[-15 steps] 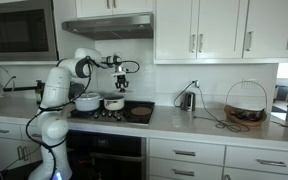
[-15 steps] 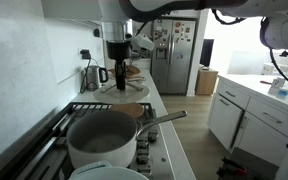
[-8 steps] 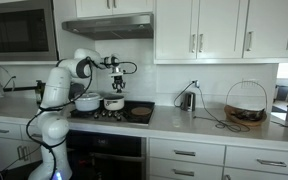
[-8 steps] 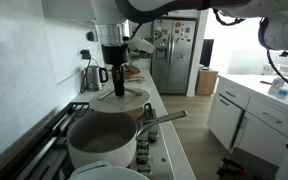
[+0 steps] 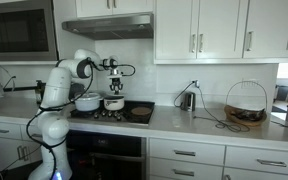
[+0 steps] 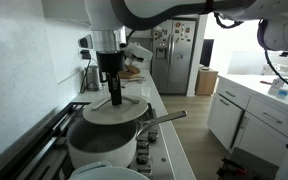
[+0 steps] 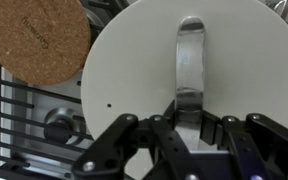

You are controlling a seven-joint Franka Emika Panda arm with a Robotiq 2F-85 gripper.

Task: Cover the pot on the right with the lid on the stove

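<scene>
Gripping the lid [image 7: 134,70] by its metal strap handle [image 7: 189,55], my gripper [image 7: 189,122] has its jaws clamped tight on that strap, which is clear in the wrist view. The lid looks pale, round and flat there and fills most of the frame. A brown cork-looking disc [image 7: 36,45] sits at 10 o'clock from the lid, just beside its edge in that view. The black grate of the stove [image 7: 24,110] shows at 8 o'clock.

In an exterior view the gripper [image 6: 115,97] points straight down with the lid [image 6: 104,112] level, right over the small white pot [image 6: 102,150]. The lid overlaps the pot's far rim, and I cannot tell whether it touches or is just above. The pot's long handle [image 6: 164,120] sticks out toward 3 o'clock. A kettle [image 6: 91,76] is on the counter beyond, with a fridge [image 6: 169,55] far back.

In an exterior view the gripper [image 5: 114,88] hangs directly above the pot [image 5: 114,103] on the stove [image 5: 104,116]. A bigger white pot [image 5: 87,101] is just beside it at 9 o'clock, and the brown cork-looking disc [image 5: 139,112] is near at 3 o'clock. A wire basket [image 5: 246,105] stands well apart down the counter.
</scene>
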